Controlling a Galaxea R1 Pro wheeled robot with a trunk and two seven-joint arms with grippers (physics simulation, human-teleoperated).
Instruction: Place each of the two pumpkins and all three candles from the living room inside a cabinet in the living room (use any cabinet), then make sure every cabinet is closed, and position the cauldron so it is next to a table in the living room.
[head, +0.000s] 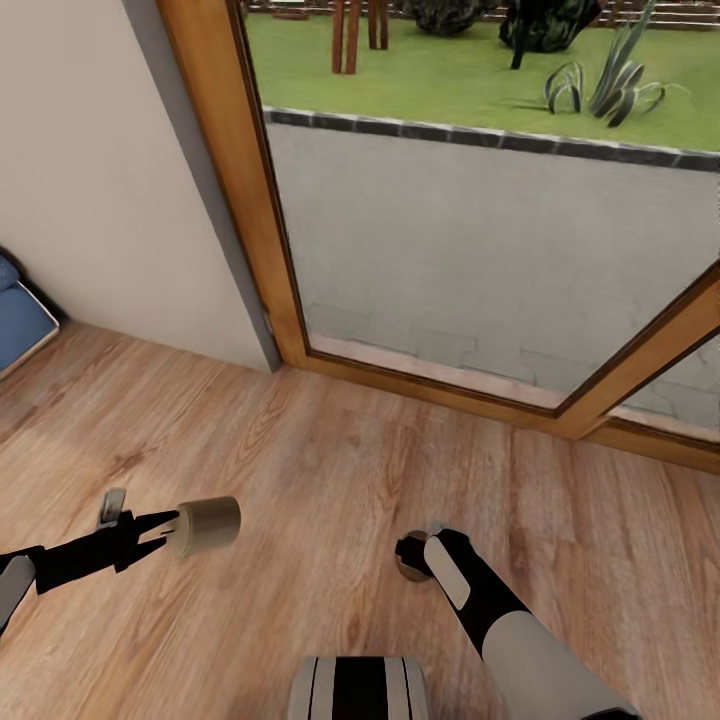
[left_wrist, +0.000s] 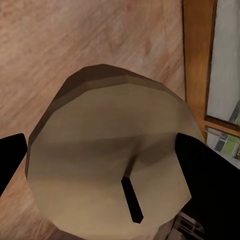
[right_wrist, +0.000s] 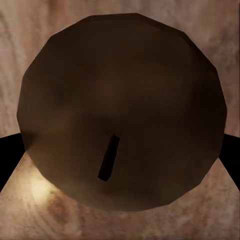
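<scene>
My left gripper (head: 172, 532) is shut on a beige-tan candle (head: 208, 525), held on its side above the wooden floor at lower left. The left wrist view looks straight at this candle's (left_wrist: 110, 150) flat top and dark wick, with a black fingertip (left_wrist: 210, 175) pressed against each side. My right gripper (head: 412, 560) points down at lower centre, shut on a second candle (head: 408, 572) that my arm mostly hides. In the right wrist view this candle (right_wrist: 120, 110) looks dark brown in shadow, wick visible, over the floor. Pumpkins, cabinet and cauldron are out of view.
A wood-framed glass door (head: 480, 220) stands ahead, with paving and lawn beyond. A beige wall (head: 90, 180) is at the left, and a blue cushioned seat (head: 18, 320) sits at the far left edge. Wooden floor (head: 350, 480) spreads around me. My base (head: 360, 690) shows below.
</scene>
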